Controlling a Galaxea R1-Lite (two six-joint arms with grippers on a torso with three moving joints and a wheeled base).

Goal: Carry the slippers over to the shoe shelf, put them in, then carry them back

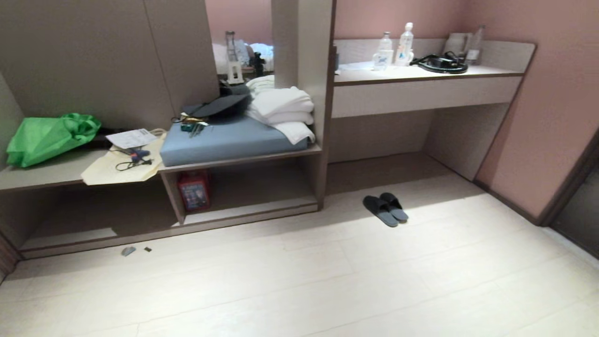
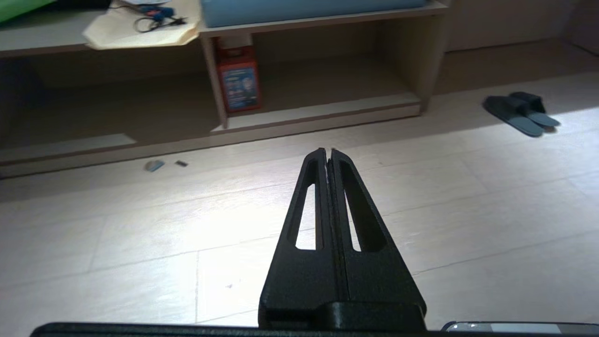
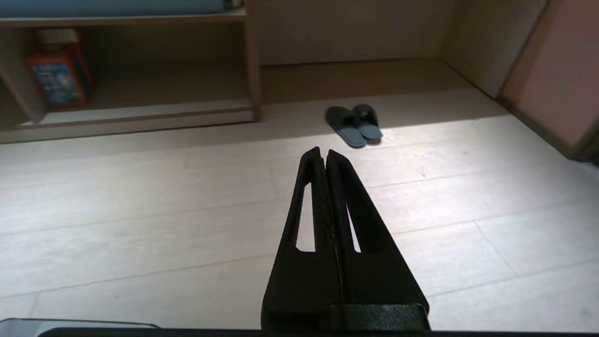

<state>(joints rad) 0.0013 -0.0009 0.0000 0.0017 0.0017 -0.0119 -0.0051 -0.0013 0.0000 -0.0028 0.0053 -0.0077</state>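
The slippers (image 1: 385, 208), a dark grey-blue pair, lie side by side on the pale floor just right of the taupe unit, also seen in the left wrist view (image 2: 520, 113) and the right wrist view (image 3: 354, 124). The shoe shelf (image 1: 250, 209) is the low cubby at the unit's foot, with a pale bottom board and raised lip (image 2: 323, 108) (image 3: 140, 111). My left gripper (image 2: 327, 151) hangs shut over bare floor, well short of the shelf. My right gripper (image 3: 324, 150) is shut too, with the slippers some way beyond its tips. Neither arm shows in the head view.
A red-and-blue box (image 1: 193, 190) stands at the cubby's left end. Above it are a blue cushion (image 1: 224, 140), white towels (image 1: 282, 110), a cream bag (image 1: 124, 164) and a green bag (image 1: 47, 138). The desk counter (image 1: 421, 75) holds bottles and a black cable. Small scraps (image 1: 128, 251) lie on the floor.
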